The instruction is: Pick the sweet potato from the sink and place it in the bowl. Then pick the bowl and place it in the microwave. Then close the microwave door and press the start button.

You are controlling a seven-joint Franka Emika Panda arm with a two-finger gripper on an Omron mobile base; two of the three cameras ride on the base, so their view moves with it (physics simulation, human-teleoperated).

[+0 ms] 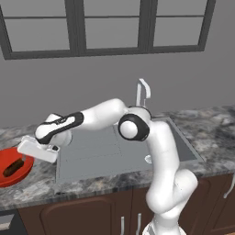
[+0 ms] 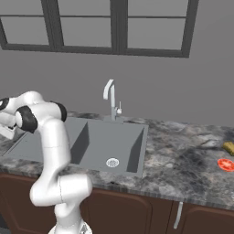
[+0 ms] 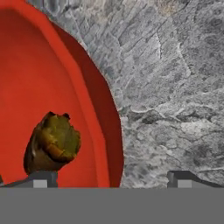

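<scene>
The red bowl (image 1: 5, 176) stands on the counter left of the sink (image 1: 105, 153), its rim (image 3: 94, 118) curving through the hand view. The dark reddish-brown sweet potato (image 1: 13, 166) lies inside the bowl, close under one fingertip (image 3: 41, 179) in the hand view (image 3: 52, 144). My gripper (image 1: 28, 158) hangs over the bowl's right rim, open with nothing between its fingers (image 3: 113, 180). One finger is above the bowl and the other above the counter. The sink basin (image 2: 105, 141) holds only its round drain (image 2: 112, 162). The microwave and its door are out of view.
A silvery faucet (image 1: 143, 92) rises behind the sink. Marbled grey counter (image 3: 175, 87) surrounds the bowl. A red slice (image 2: 225, 164) and a yellow item (image 2: 228, 147) lie far right on the counter. Brown cabinets run below, windows above.
</scene>
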